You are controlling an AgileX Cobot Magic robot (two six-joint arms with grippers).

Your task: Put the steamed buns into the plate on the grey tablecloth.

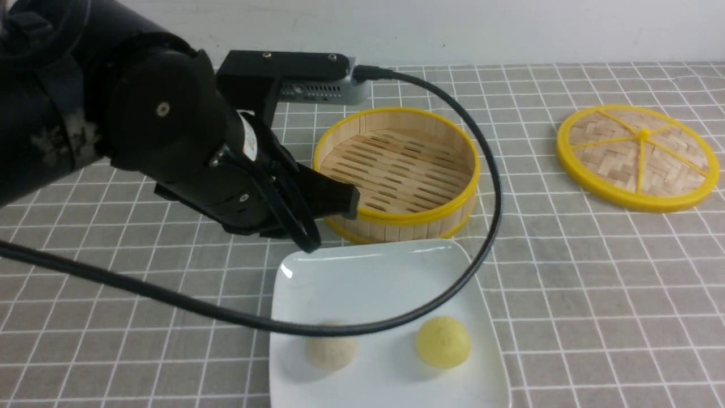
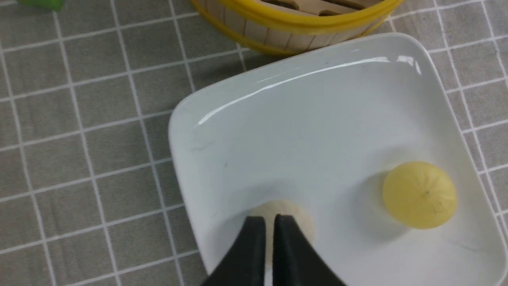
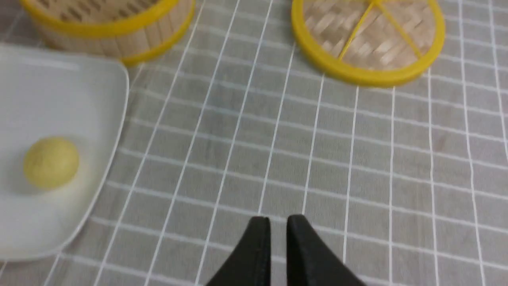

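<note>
Already cream bun (image 1: 331, 351), yel. bun (image 1: 443, 341) on plate (image 1: 368, 277).

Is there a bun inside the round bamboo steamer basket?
No, the yellow-rimmed bamboo steamer basket holds only bare slats; the cream bun and pale yellow bun sit on the white square plate.

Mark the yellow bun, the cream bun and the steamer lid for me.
yellow bun (image 1: 443, 341), front view, middle of its dome
cream bun (image 1: 333, 352), front view, dome just below the cable
steamer lid (image 1: 634, 160), front view, woven panel near its centre

Two buns (image 1: 331, 352), one plate (image 1: 368, 277), one steamer (image 1: 420, 216), one lid (image 1: 637, 164).
</note>
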